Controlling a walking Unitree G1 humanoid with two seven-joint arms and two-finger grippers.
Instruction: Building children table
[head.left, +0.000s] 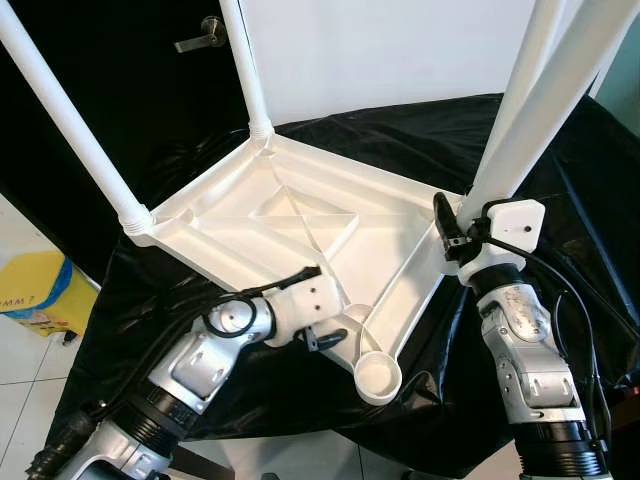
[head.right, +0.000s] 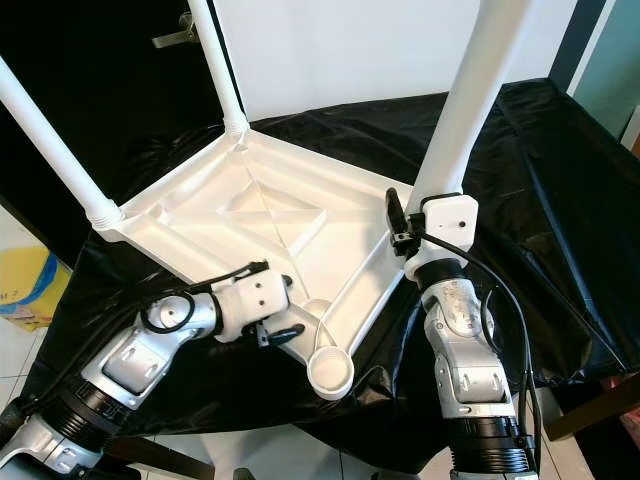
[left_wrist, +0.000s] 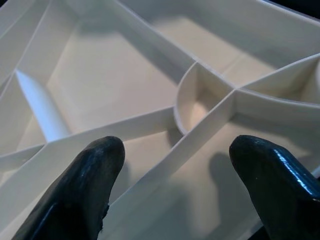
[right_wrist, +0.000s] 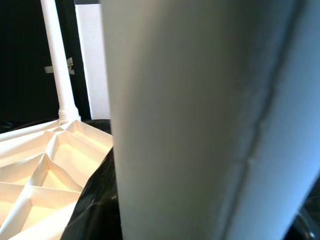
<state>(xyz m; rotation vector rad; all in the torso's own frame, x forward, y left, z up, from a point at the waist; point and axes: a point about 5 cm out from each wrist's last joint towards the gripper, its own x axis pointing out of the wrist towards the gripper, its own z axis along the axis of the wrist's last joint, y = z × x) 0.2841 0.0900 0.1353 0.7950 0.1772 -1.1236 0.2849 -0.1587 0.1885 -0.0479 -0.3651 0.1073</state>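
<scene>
A white plastic table top (head.left: 290, 215) lies upside down on a black cloth. White legs stand up from its far-left corner (head.left: 70, 120), back corner (head.left: 245, 70) and right corner (head.left: 530, 100). The round socket (head.left: 378, 375) at the near corner holds nothing. My left gripper (head.left: 325, 338) is open just left of that socket, its fingers (left_wrist: 95, 170) straddling a rib of the underside. My right gripper (head.left: 462, 222) is shut on a loose fourth leg near its lower end, one black finger (head.left: 443, 215) showing on the leg's left. That leg (right_wrist: 200, 120) looms close in the right wrist view.
The black cloth (head.left: 560, 170) drapes over the work surface and hangs off the front edge. A yellow box (head.left: 35, 285) sits on the tiled floor at the left. A door with a metal handle (head.left: 200, 35) stands behind.
</scene>
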